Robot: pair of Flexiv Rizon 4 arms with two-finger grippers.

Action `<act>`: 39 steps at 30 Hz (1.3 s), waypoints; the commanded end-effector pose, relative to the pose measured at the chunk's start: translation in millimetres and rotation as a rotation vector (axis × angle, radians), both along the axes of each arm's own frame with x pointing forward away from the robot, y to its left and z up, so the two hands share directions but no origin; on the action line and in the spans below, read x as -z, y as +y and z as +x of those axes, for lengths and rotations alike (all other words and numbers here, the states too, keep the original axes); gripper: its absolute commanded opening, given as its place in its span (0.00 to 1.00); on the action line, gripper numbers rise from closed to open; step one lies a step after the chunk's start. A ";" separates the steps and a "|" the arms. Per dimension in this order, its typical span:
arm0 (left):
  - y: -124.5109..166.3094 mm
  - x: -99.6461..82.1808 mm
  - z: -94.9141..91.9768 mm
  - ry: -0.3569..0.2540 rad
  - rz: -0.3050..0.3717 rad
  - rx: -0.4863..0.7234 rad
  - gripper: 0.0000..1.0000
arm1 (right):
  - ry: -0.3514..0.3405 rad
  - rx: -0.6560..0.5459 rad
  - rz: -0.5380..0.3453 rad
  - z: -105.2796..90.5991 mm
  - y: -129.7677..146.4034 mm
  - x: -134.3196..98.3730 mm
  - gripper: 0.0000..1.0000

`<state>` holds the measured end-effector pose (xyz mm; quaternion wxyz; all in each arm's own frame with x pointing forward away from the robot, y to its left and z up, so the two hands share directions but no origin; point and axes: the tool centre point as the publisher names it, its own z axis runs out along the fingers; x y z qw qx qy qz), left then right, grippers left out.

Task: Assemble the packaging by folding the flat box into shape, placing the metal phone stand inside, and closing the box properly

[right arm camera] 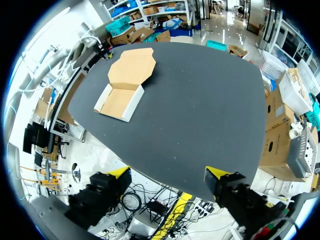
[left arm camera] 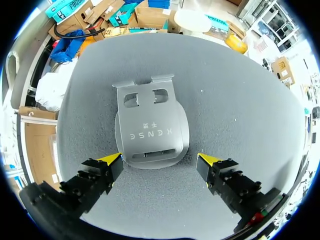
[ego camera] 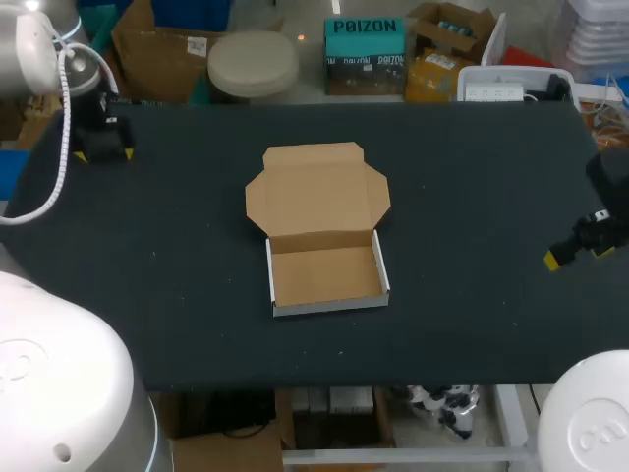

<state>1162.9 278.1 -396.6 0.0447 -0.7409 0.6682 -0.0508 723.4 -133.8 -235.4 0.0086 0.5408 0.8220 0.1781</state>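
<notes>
At the table's middle the box stands folded, lid open, nothing inside. Far left, my left hand hangs spread over the metal phone stand, which lies flat. Grasping is the step in hand: next it should lower, pinch the stand and carry it to the box.

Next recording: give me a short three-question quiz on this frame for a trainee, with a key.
1. True or false: the stand already lies in the box.
2. The box's lid is: A) shut, B) open, C) torn off.
3. Which tool hangs over the stand?
Key: 1 false, it lies on the table; 2 B; 3 the left tool.
</notes>
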 end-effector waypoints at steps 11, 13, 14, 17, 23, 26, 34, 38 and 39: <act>3.2 0.5 14.0 0.017 0.002 -0.005 1.00 | -0.003 0.002 -0.005 -3.3 2.0 -0.6 1.00; 3.3 0.7 15.7 0.018 0.004 -0.005 1.00 | -0.003 0.002 -0.005 -3.3 2.0 -0.6 1.00; 3.5 0.6 16.6 0.019 0.004 -0.006 1.00 | -0.003 0.002 -0.005 -3.3 2.0 -0.6 1.00; 3.8 0.6 18.5 0.020 0.007 -0.008 1.00 | -0.003 0.002 -0.005 -3.3 2.0 -0.6 1.00; 5.2 1.1 22.2 0.022 0.011 -0.014 1.00 | -0.003 0.002 -0.005 -3.3 2.0 -0.6 1.00; 5.3 2.3 23.8 0.024 0.011 -0.017 1.00 | -0.003 0.002 -0.005 -3.3 2.0 -0.6 1.00; 6.4 3.2 27.4 0.028 0.008 -0.028 0.97 | -0.003 0.002 -0.005 -3.3 2.0 -0.6 1.00; 7.6 2.8 28.8 0.027 0.006 -0.035 0.90 | -0.003 0.002 -0.005 -3.3 2.0 -0.6 1.00; 7.9 2.6 29.1 0.026 0.005 -0.037 0.89 | -0.003 0.002 -0.005 -3.3 2.0 -0.6 1.00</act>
